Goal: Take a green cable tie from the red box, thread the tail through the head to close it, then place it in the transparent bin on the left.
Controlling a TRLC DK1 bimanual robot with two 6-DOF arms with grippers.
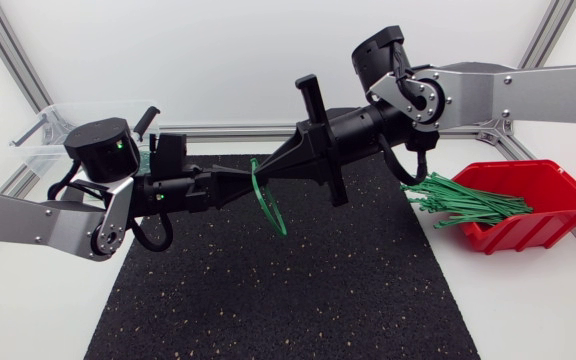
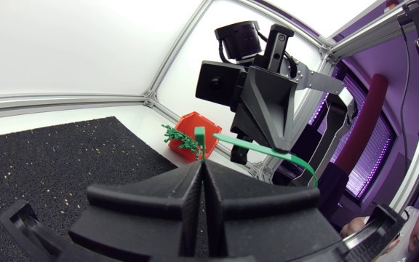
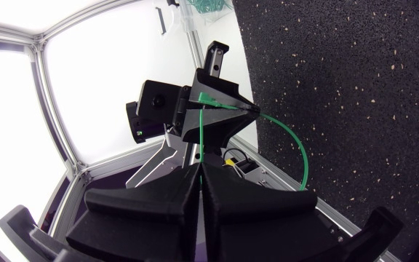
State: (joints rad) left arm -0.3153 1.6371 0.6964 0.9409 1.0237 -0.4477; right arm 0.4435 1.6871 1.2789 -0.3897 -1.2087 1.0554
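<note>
The white worktop [image 1: 528,300] carries a black speckled mat [image 1: 288,290] across its middle. The left arm [image 1: 28,220] comes in low from its side and the right arm [image 1: 538,92] from higher on its side. Both reach over the mat, and their tips meet above its far half.

The red box [image 1: 558,200] sits on the worktop just off the mat's right edge. A bundle of green ties [image 1: 468,200] lies in it, with their ends spilling over its open front towards the mat. The clear bin [image 1: 43,130] stands at the far left corner, partly hidden behind the left arm. Something green shows in it, but I cannot tell what.

The left gripper [image 1: 244,180] and right gripper [image 1: 268,170] point at each other, tip almost to tip. One green tie [image 1: 264,203] is held in the air between them, above the mat and clear of both box and bin.

In the left wrist view, the left gripper [image 2: 201,171] has its fingers pressed together on one end of the tie [image 2: 199,137], which pokes up just past the tips. In the right wrist view, the right gripper [image 3: 201,169] is likewise clamped on the strap [image 3: 203,135], which runs straight from its tips to the other gripper. Beyond that, the rest of the tie bows out in a loose curve and hangs down. I cannot tell whether the tail has gone through the head.
</note>
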